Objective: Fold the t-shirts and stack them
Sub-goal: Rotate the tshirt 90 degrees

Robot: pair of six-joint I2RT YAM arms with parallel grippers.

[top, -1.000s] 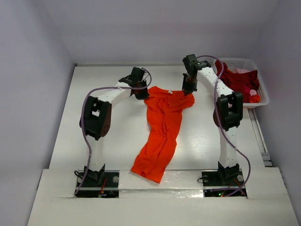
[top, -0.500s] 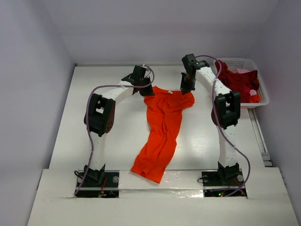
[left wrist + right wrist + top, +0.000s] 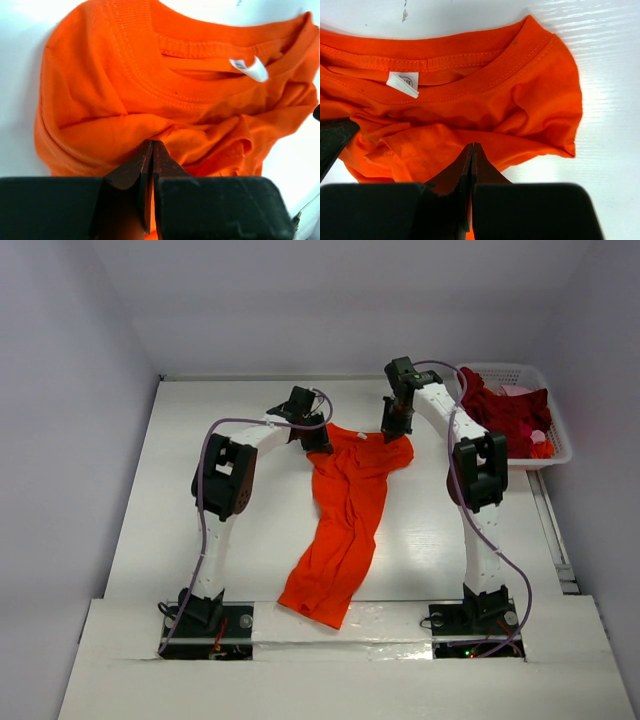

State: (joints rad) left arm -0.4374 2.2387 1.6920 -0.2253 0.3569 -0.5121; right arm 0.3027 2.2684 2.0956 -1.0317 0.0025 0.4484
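Step in hand: spreading the orange t-shirt (image 3: 345, 510) flat by its shoulders, ahead of any fold.
Where the shirt lies: on the tabletop (image 3: 200, 490), collar (image 3: 200, 47) at the far end, body twisted into a narrow band running toward the near edge.
Other shirts: dark red and pink t-shirts (image 3: 505, 410) heaped in the white basket (image 3: 556, 410) at the far right.
Left fingers (image 3: 132, 172): pressed together, empty, over the orange cloth just below the collar on the shirt's left shoulder.
Right fingers (image 3: 452, 175): likewise pressed together and empty, above the other shoulder; the neck label (image 3: 403, 84) sits between the two grippers.
Doing it well: draw the two shoulders apart evenly and low so the collar goes taut, then drag away from the hem to unroll the twisted body.
Risk: if a pinch is shallow, a sharp tug could slip it.
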